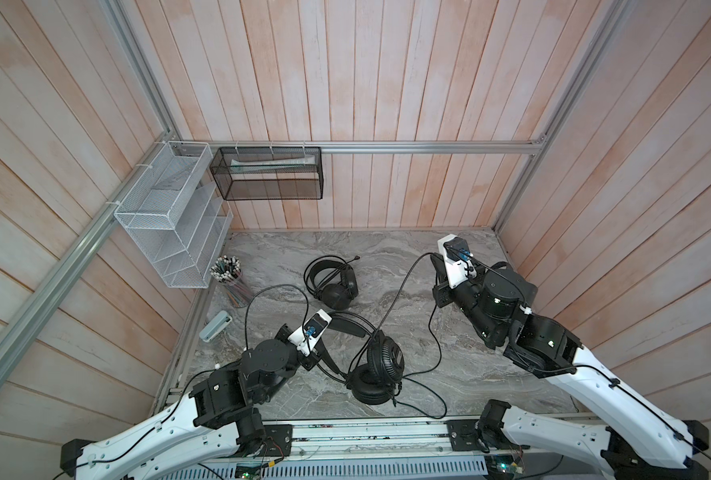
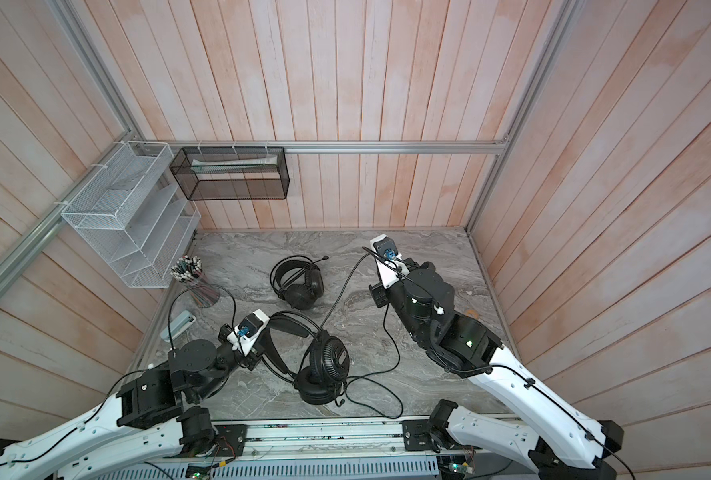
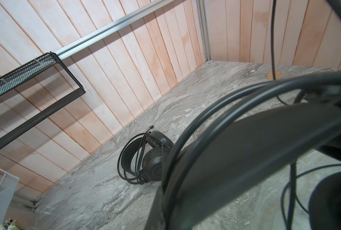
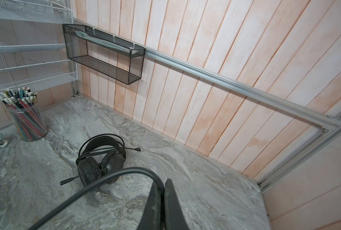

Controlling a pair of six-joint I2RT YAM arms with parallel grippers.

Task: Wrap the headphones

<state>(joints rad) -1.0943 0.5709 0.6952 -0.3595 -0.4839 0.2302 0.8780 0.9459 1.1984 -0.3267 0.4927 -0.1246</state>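
Top views: grille-backed headset (image 1: 380,365) lies front-centre on the bench (image 1: 470,382). Left fingers (image 1: 324,355) look closed on its stiff headband, the sound hold, while right fingers (image 1: 437,266) hold its thin, limp cable (image 1: 395,303) aloft. Left wrist: only the band looming, fingers hidden. Right wrist: fingers pinched shut on the cable, with the boom-mic headset (image 4: 99,159) beyond, already coiled.

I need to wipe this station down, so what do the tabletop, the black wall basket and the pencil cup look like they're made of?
Tabletop: grey veined stone or a stone-look laminate, matt; the veining shows, the core doesn't. Black wall basket: fine metal mesh, dark coated. Pencil cup: clear plastic or glass; the pencils show through.
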